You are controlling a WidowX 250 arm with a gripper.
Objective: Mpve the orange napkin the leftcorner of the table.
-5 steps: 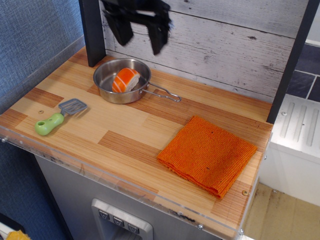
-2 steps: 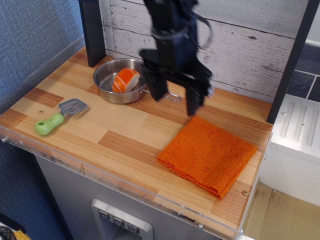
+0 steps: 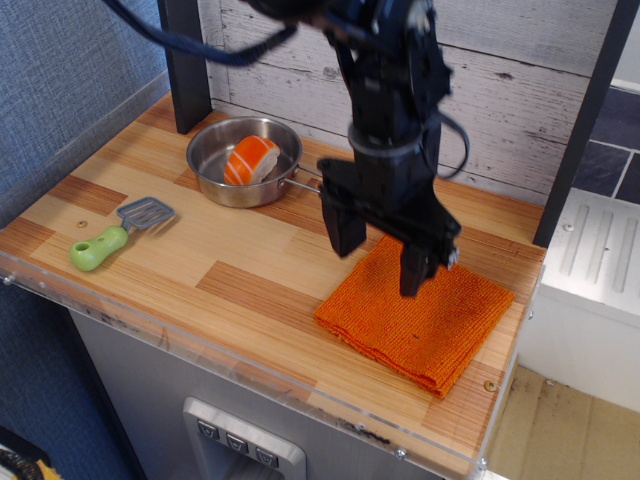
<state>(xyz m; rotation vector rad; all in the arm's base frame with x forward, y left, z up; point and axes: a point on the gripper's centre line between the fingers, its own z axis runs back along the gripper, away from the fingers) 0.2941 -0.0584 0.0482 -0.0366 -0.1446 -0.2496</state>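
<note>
The orange napkin [image 3: 430,320] lies flat and folded on the right front part of the wood-plank table [image 3: 230,260]. My black gripper [image 3: 378,262] hangs from above over the napkin's back left part, fingers pointing down. Its jaws stand apart, open and empty, one finger [image 3: 343,225] at the napkin's back left edge, the other [image 3: 414,272] over the cloth. I cannot tell whether the fingertips touch the napkin.
A steel pan [image 3: 245,160] with a small orange-and-white striped object [image 3: 250,158] stands at the back left. A green-handled spatula [image 3: 115,235] lies near the left front. A dark post [image 3: 185,60] stands at the back left, another [image 3: 580,130] at the right. The clear plastic edge [image 3: 250,365] runs along the front.
My gripper has come down from the top and moved right and forward, from above the pan to over the napkin. The napkin has not moved.
</note>
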